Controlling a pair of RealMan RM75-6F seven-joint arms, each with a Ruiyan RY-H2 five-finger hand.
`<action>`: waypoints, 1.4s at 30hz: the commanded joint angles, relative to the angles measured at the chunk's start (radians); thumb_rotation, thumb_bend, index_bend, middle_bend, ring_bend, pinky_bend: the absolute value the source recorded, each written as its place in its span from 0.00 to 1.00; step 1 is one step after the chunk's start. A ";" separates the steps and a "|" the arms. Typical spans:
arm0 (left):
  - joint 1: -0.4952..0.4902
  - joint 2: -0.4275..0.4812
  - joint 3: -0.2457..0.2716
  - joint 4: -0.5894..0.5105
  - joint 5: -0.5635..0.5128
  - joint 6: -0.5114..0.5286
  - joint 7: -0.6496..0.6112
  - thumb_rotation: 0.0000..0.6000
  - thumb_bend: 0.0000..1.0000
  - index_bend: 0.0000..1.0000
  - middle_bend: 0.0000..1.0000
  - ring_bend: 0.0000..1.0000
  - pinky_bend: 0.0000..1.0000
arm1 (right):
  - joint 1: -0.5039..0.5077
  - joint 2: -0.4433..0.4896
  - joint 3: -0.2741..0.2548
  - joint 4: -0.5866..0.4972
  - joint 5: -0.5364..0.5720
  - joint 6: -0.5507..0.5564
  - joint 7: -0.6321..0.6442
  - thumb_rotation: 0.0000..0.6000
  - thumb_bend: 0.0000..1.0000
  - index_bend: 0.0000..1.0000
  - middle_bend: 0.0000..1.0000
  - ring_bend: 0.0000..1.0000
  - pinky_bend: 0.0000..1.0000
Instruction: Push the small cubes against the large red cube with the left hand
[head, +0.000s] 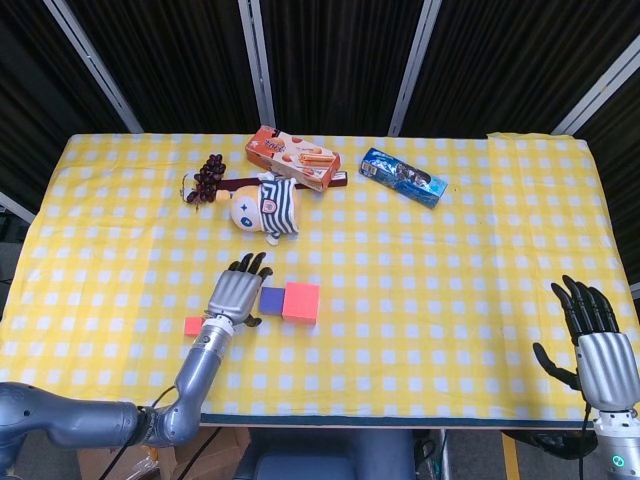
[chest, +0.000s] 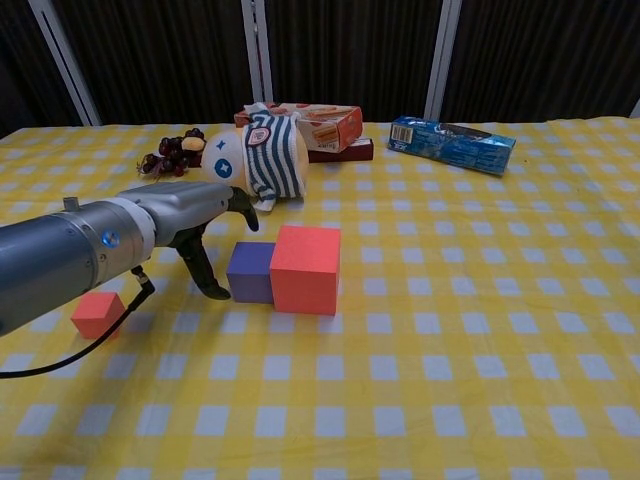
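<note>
— What lies closest to you?

— My right hand (head: 600, 340), at the near right edge of the table (head: 480, 290). It has a brushed grey metal back and black fingers, spread and pointing up, with nothing in them. The cloth beneath is a flat yellow and white check.

— And on your left?

— A small red cube (chest: 97, 313) sits alone on the cloth near my left forearm, matte and sharp-edged, well apart from the others. Just past it is my left hand (chest: 195, 232), a smooth silver shell with dark fingers curled downward. It holds nothing, and the fingers are apart. In the chest view a thin strip of cloth shows between the thumb tip and the purple cube (chest: 250, 272), so I am just beside it and not touching.

— Where are the cubes?

— The purple cube is a small matte block pressed flush against the left face of the large red cube (chest: 304, 267). The red one is taller, with crisp edges and a coral tone.

— Further back?

— A soft plush doll (chest: 257, 156) with a striped navy and white body lies on its side. Beside it is a cluster of dark, glossy grapes (chest: 172, 151). Behind the doll lies an orange cardboard biscuit box (head: 293, 157), and to its right a shiny blue packet (head: 402, 176), long and flat.
</note>
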 joint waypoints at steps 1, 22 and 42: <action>0.002 0.004 0.001 -0.006 0.008 0.001 -0.006 1.00 0.16 0.14 0.00 0.00 0.15 | 0.000 0.000 0.000 0.000 -0.001 0.001 0.000 1.00 0.37 0.00 0.00 0.00 0.07; 0.206 0.272 0.181 -0.348 0.184 0.271 -0.019 1.00 0.16 0.29 0.00 0.00 0.14 | -0.003 -0.006 0.003 0.002 -0.002 0.012 -0.006 1.00 0.36 0.00 0.00 0.00 0.07; 0.304 0.203 0.211 -0.134 0.186 0.167 -0.146 1.00 0.30 0.36 0.00 0.00 0.14 | -0.002 -0.012 0.005 0.003 -0.007 0.019 0.005 1.00 0.36 0.00 0.00 0.00 0.07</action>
